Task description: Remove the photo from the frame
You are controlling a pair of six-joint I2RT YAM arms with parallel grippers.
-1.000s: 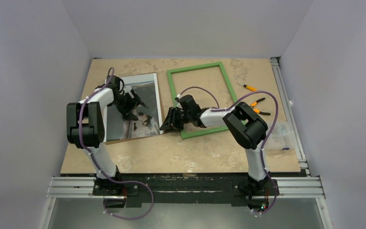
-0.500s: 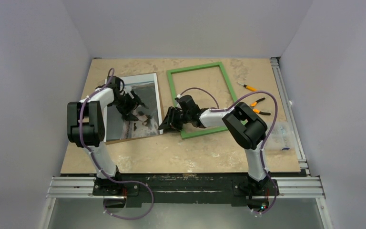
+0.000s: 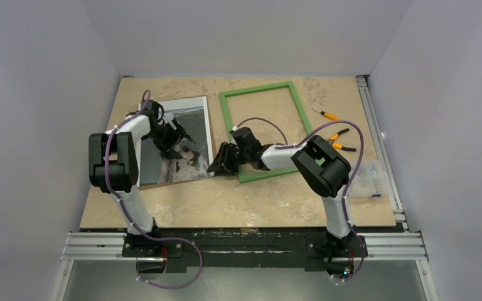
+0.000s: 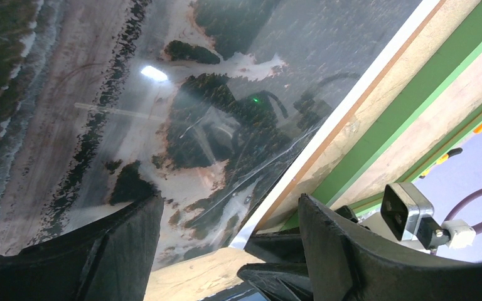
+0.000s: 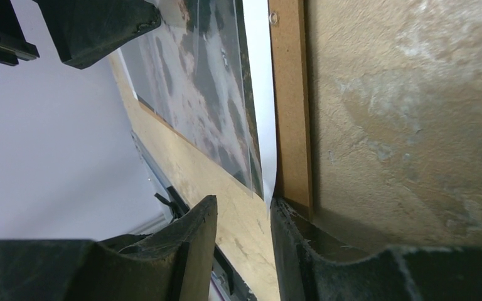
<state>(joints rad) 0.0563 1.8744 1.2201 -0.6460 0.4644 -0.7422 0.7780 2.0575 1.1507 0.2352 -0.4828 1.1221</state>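
1. Top view: the photo (image 3: pixel 188 166) lies face up towards the worktop's (image 3: pixel 257 200) left edge. It is fully out of the frame (image 3: pixel 257 88), which lies empty just beside it, at far centre. The left gripper (image 3: pixel 177 143) is over the print and the right gripper (image 3: pixel 216 166) is at its near right corner.
2. Left wrist view: fingers (image 4: pixel 119 251) spread wide with nothing between them, above the glossy face. Contact cannot be judged.
3. Right wrist view: fingers (image 5: pixel 188 251) partly apart, straddling the corner's white margin but not the brown backing. A pinch is unconfirmed.
4. Assessment: removal appears essentially complete. Recommendation: grip print and backing together, keep the photo low and level, and steady the face only lightly.
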